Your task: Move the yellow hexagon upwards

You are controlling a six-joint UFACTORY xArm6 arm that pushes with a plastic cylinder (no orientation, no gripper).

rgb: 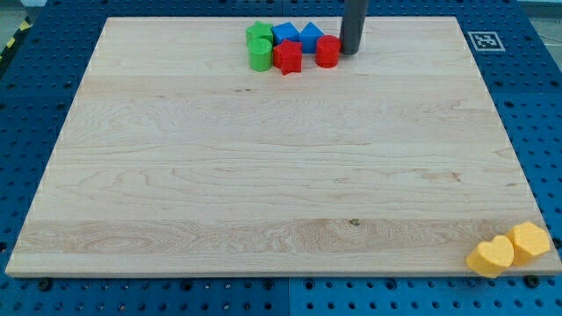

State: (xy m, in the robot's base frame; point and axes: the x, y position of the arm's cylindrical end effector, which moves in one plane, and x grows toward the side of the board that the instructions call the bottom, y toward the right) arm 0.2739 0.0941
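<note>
The yellow hexagon (pixel 531 240) sits at the board's bottom right corner, touching a yellow heart (pixel 490 256) on its lower left. My tip (pixel 350 52) rests at the view's top, just right of a red cylinder (pixel 327 51), far from the yellow blocks. The rod rises out of the top edge of the view.
A cluster lies at the top centre: a green block (pixel 257 34), a green cylinder (pixel 261 54), a red star-like block (pixel 287 57), two blue blocks (pixel 285 33) (pixel 311 35). The wooden board (pixel 263 175) lies on a blue pegboard; a marker tag (pixel 485 40) is at its top right.
</note>
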